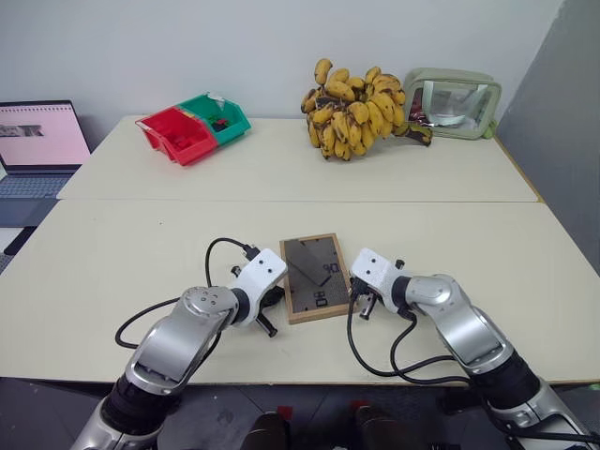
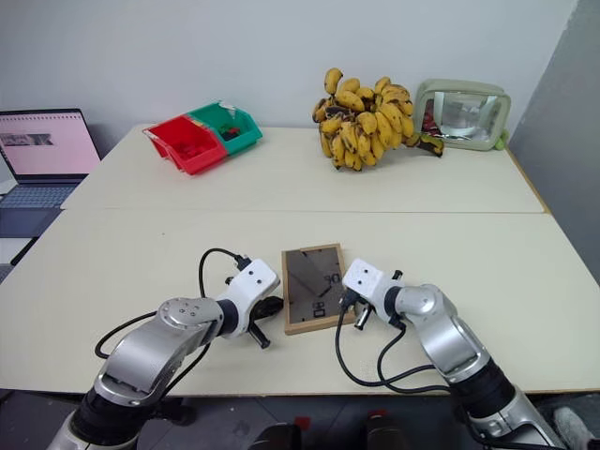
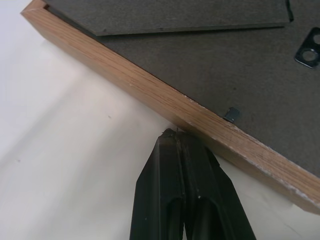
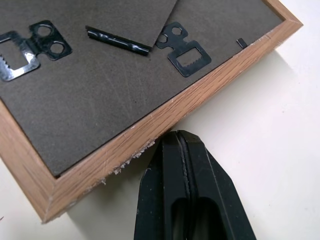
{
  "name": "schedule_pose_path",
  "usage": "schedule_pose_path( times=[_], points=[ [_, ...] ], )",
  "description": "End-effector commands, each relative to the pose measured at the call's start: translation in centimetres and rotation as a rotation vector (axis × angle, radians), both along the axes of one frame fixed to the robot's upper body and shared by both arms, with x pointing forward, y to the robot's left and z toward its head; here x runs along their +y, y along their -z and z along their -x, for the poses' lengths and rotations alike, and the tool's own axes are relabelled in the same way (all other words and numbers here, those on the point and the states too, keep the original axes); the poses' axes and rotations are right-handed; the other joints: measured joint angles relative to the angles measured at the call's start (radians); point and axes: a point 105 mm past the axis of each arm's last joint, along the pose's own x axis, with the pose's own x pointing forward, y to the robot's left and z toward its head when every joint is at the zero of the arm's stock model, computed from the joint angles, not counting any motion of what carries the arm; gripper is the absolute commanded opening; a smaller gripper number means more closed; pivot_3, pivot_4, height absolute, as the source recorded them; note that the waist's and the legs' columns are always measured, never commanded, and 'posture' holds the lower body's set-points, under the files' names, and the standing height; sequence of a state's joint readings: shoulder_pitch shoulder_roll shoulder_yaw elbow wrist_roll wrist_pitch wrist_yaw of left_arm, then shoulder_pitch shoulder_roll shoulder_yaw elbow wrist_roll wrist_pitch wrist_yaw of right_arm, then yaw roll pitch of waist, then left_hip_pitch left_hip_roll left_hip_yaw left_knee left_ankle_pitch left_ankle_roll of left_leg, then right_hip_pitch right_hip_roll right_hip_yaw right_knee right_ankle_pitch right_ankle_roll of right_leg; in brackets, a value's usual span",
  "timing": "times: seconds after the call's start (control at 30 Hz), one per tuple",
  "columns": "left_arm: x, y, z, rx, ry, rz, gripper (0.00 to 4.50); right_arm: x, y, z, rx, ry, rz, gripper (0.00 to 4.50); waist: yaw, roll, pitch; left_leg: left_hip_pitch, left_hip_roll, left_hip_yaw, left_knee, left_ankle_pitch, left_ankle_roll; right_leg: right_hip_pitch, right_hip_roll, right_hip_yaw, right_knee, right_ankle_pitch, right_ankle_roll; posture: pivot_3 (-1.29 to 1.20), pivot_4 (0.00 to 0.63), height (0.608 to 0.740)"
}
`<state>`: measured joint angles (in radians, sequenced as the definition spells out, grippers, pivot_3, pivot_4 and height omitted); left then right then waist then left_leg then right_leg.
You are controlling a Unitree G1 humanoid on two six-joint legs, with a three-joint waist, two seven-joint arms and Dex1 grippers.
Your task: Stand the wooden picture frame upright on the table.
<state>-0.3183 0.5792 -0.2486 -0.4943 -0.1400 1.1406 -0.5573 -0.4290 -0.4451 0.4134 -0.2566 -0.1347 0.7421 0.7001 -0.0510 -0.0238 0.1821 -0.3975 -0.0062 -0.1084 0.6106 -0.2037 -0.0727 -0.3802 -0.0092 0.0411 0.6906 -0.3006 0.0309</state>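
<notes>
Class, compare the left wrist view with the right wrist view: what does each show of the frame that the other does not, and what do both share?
Left wrist alone: the wooden rim along the frame's left side.
Right wrist alone: two sawtooth hangers and a black hinge bar.
Both: the wooden picture frame lying back-up on the table, with that arm's shut fingers at its wooden rim.

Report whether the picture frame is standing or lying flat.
Lying flat: the wooden picture frame rests face down on the table, dark back panel up.
</notes>
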Motion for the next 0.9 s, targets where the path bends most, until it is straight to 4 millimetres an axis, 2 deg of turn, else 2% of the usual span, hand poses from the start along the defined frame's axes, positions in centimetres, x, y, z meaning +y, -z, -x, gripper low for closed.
schedule_pose_path(
  times=[0.03, 0.2, 0.27, 0.33, 0.37, 0.43, 0.53, 0.67, 0.77, 0.9],
  points=[
    [0.0, 0.4, 0.9, 0.046, 0.038, 0.009, 0.03, 0.4, -0.9, 0.7, -0.024, -0.062, -0.004, 0.00, 0.000, 0.000, 0.000, 0.000, 0.000, 0.000, 0.000, 0.000, 0.000, 0.000, 0.000, 0.000, 0.000, 0.000, 0.000, 0.00, 0.150, 0.740],
    [3.3, -0.2, -0.4, 0.041, -0.043, 0.020, 0.03, -2.4, -0.3, -1.2, -0.088, -0.013, 0.106, 0.00, 0.000, 0.000, 0.000, 0.000, 0.000, 0.000, 0.000, 0.000, 0.000, 0.000, 0.000, 0.000, -0.002, 0.000, 0.000, 0.00, 0.150, 0.740],
    [4.1, -0.9, -0.8, 0.051, -0.066, 0.101, 0.03, -2.6, -0.6, -2.1, -0.101, 0.011, 0.087, 0.00, -0.002, 0.000, 0.000, 0.001, 0.000, 0.001, 0.000, 0.000, 0.000, 0.001, 0.000, 0.000, -0.002, 0.000, 0.000, 0.00, 0.150, 0.740],
    [4.0, -1.6, -0.3, 0.112, -0.041, 0.249, 0.03, -2.6, -0.7, -2.7, -0.105, 0.024, 0.068, 0.00, -0.003, 0.000, 0.000, 0.001, 0.000, 0.001, 0.000, 0.000, 0.000, 0.001, 0.000, 0.000, -0.002, 0.000, 0.000, 0.00, 0.150, 0.740],
    [4.0, -1.9, 0.0, 0.148, -0.033, 0.312, 0.32, -2.5, -0.7, -3.0, -0.107, 0.025, 0.062, 0.00, -0.004, 0.000, 0.000, 0.000, 0.000, 0.001, 0.000, 0.000, 0.000, 0.001, 0.000, 0.000, -0.002, 0.000, 0.000, 0.00, 0.150, 0.740],
    [4.3, -2.6, 0.3, 0.230, -0.049, 0.442, 0.57, -2.4, -0.6, -3.4, -0.110, 0.029, 0.051, 0.00, -0.003, 0.000, 0.000, 0.000, 0.000, 0.000, 0.000, 0.000, 0.000, 0.000, 0.001, 0.000, -0.002, 0.000, 0.000, 0.00, 0.150, 0.740],
    [4.9, -3.3, 0.6, 0.355, -0.094, 0.594, 1.20, -2.1, -0.6, -3.8, -0.115, 0.026, 0.041, 0.00, -0.003, -0.001, 0.000, -0.001, 0.000, 0.000, 0.000, 0.000, 0.000, 0.001, 0.000, -0.001, -0.003, 0.000, 0.000, 0.00, 0.150, 0.740],
    [4.7, -4.5, 0.8, 0.512, -0.114, 0.797, 1.99, -1.7, -0.4, -3.8, -0.105, 0.019, 0.022, 0.00, -0.004, -0.001, 0.000, 0.000, 0.000, 0.000, 0.000, 0.000, 0.000, 0.001, 0.001, -0.001, -0.002, 0.000, 0.000, 0.00, 0.150, 0.740],
    [4.6, -4.2, 1.2, 0.563, -0.098, 0.840, 2.55, -1.4, -0.4, -3.6, -0.103, 0.011, 0.017, 0.00, -0.007, -0.001, 0.000, 0.000, 0.000, 0.000, 0.000, 0.000, 0.000, 0.001, 0.001, -0.001, -0.002, 0.000, 0.000, 0.00, 0.150, 0.740],
    [4.4, -2.9, 1.8, 0.637, -0.117, 0.876, 3.34, -0.5, -0.1, -2.8, -0.088, -0.008, 0.000, 0.00, -0.007, -0.001, 0.000, 0.000, 0.001, 0.000, 0.000, 0.000, 0.000, 0.000, 0.000, 0.000, -0.002, 0.002, -0.003, 0.00, 0.150, 0.740]
  ],
)
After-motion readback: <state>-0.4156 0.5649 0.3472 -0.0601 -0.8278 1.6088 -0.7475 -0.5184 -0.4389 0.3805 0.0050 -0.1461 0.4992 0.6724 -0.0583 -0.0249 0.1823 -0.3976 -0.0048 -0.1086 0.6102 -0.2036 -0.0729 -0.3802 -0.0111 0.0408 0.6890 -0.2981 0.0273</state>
